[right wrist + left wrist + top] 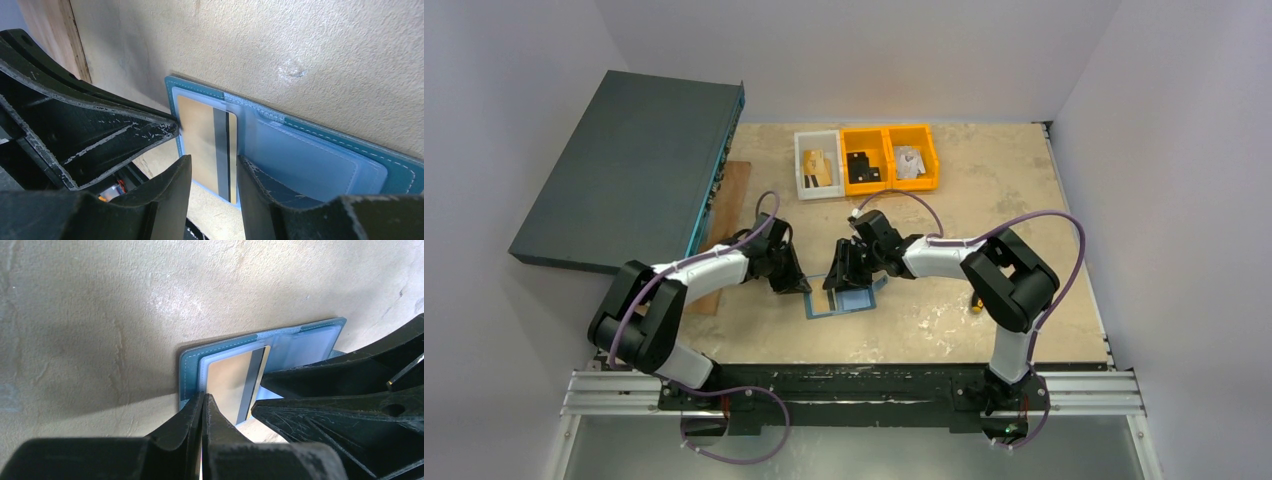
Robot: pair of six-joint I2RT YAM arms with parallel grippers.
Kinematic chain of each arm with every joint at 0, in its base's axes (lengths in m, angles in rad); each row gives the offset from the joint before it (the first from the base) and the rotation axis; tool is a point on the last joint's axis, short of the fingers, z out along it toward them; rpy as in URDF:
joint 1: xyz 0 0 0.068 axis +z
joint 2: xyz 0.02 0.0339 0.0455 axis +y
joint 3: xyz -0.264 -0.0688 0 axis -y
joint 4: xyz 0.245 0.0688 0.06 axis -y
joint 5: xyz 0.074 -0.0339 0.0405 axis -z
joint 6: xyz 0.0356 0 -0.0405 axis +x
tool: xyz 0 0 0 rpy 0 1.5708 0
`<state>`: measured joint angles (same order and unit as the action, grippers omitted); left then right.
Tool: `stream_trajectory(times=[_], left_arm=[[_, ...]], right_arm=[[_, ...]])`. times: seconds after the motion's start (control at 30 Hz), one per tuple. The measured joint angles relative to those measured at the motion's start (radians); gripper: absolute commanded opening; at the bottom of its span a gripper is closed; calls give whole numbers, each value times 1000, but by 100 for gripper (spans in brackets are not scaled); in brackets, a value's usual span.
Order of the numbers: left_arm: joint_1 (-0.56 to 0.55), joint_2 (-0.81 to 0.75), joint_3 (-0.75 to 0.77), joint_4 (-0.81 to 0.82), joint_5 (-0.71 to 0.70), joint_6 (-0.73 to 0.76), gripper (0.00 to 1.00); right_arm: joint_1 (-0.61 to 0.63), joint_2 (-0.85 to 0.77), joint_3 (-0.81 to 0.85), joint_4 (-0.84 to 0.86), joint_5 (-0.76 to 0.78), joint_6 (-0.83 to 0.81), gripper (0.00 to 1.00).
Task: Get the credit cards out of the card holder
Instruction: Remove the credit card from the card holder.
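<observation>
- The gold credit card [200,135] with a dark stripe sits inside a see-through pocket of the card holder [395,172]. Only this one card shows. I cannot tell if the pale pocket beside it has another.
- The card holder lies open and flat on the surface [325,40], between the two arms.
- The right end effector [215,172] has its fingers [170,192] spread a little, one on each side of the card's near end. It has no grip on the card yet, I think.
- The left end effector [202,401] is pressed together, with its tips right at the holder's edge. I cannot tell if it pinches that edge or just pushes on it.
- I think the step now is to slide the card out. The left arm should hold the holder down so it does not drag along.
- The right fingers should catch the card alone, not the pocket, and pull straight along the pocket's opening. A tilted pull could jam the card or lift the holder.
</observation>
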<state>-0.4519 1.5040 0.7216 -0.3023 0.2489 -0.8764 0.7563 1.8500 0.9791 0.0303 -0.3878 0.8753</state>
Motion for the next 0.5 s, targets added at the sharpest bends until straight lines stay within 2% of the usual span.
stream_trajectory(times=[0.5], left_arm=[[0,43,13,0,9,-3,0]], right_arm=[[-3,-26,0,-29,4,-6,41]])
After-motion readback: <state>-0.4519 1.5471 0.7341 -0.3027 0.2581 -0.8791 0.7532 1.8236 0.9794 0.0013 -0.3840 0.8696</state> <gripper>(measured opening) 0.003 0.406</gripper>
